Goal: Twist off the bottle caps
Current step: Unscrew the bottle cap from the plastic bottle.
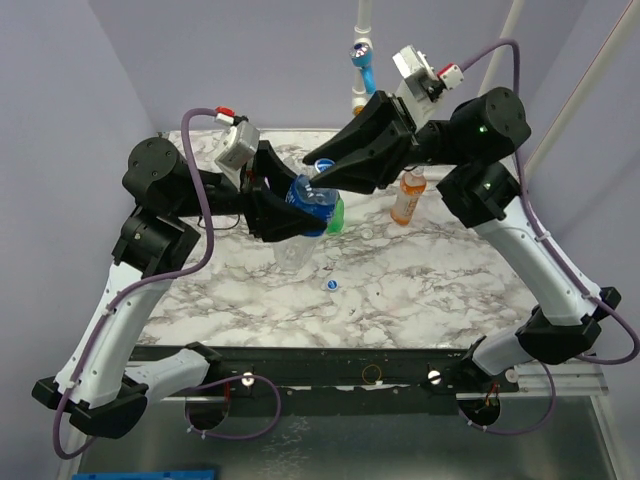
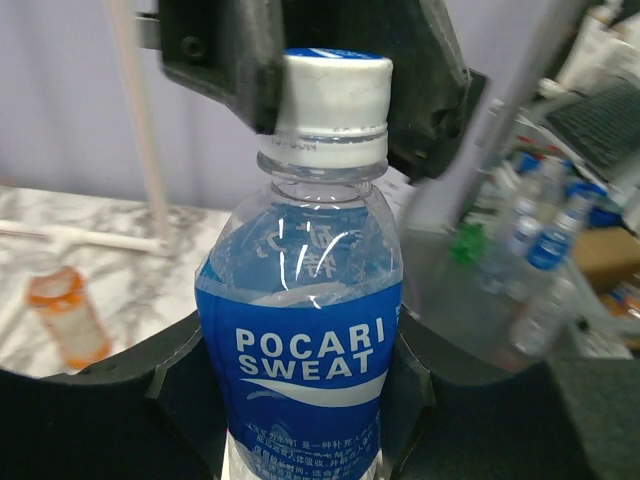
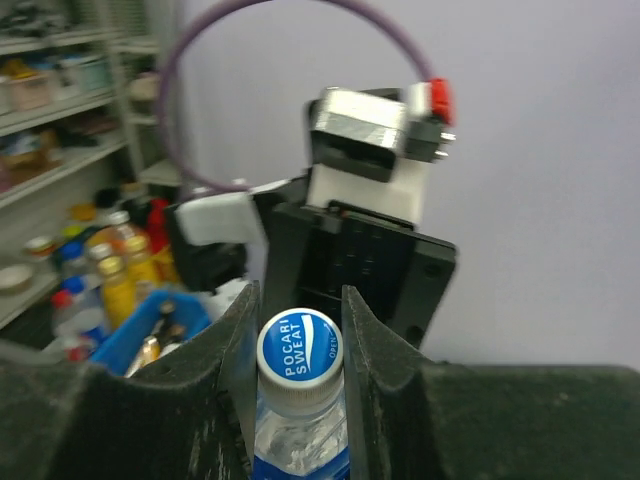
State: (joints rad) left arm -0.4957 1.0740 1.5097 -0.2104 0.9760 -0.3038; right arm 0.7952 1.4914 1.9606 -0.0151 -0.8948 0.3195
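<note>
- Our left gripper (image 1: 285, 215) clamps the blue-label bottle (image 2: 300, 330), centre frame.
- Our right gripper (image 1: 318, 181) pinches its cap (image 3: 299, 349); next, we judge, twist it loose.

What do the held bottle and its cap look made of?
The bottle looks like clear plastic, glossy: reflections, see-through above the blue label. The cap looks like opaque white plastic, fairly matte, with a printed blue top.

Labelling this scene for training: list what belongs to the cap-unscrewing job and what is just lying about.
Job in hand: blue-label bottle, white cap on it, orange bottle, green bottle, loose cap.
Lying about: blue and white object at the back, white pipe.
</note>
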